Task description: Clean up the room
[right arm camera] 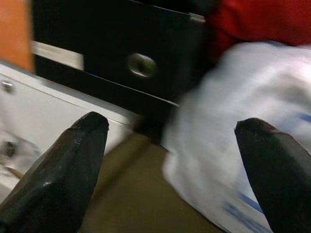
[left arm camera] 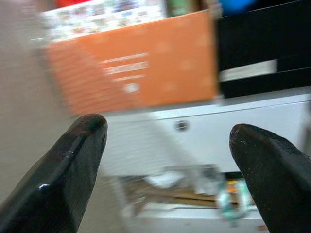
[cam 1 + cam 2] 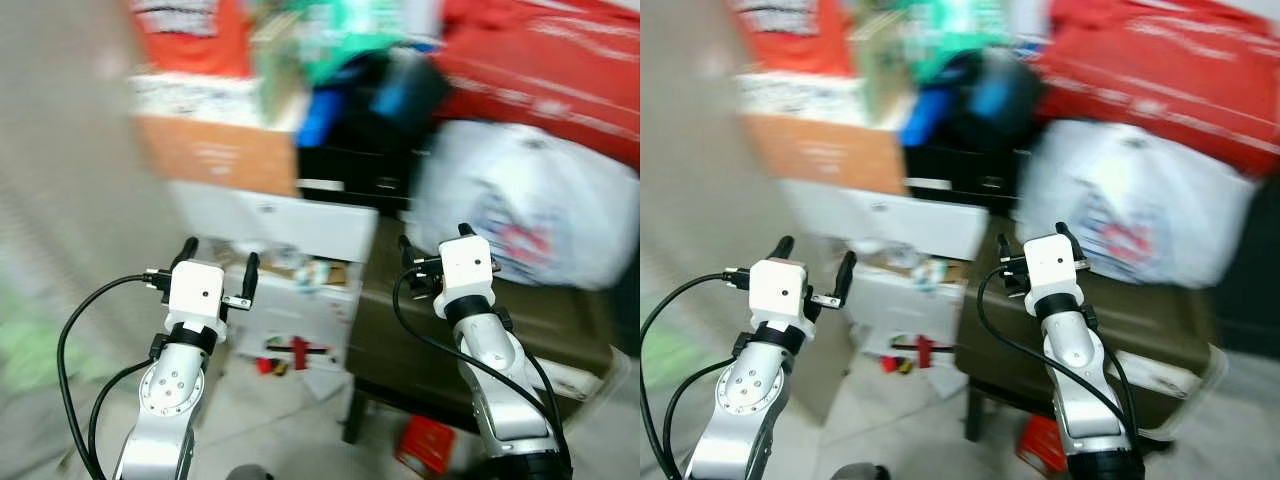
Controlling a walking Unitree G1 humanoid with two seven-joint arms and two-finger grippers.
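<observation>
While both pincers, left pincer [image 3: 216, 263] and right pincer [image 1: 172, 160], hover spread and empty, a white open box [image 3: 300, 300] holds blurred litter beneath an orange box [image 3: 215, 152].

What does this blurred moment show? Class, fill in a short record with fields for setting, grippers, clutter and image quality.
setting: cluttered corner with stacked boxes and bags
left gripper: raised, open, empty, before the orange box
right gripper: raised, open, empty, above the dark low table
clutter: white plastic bag on the table; open white box beside it
image quality: motion-blurred
</observation>
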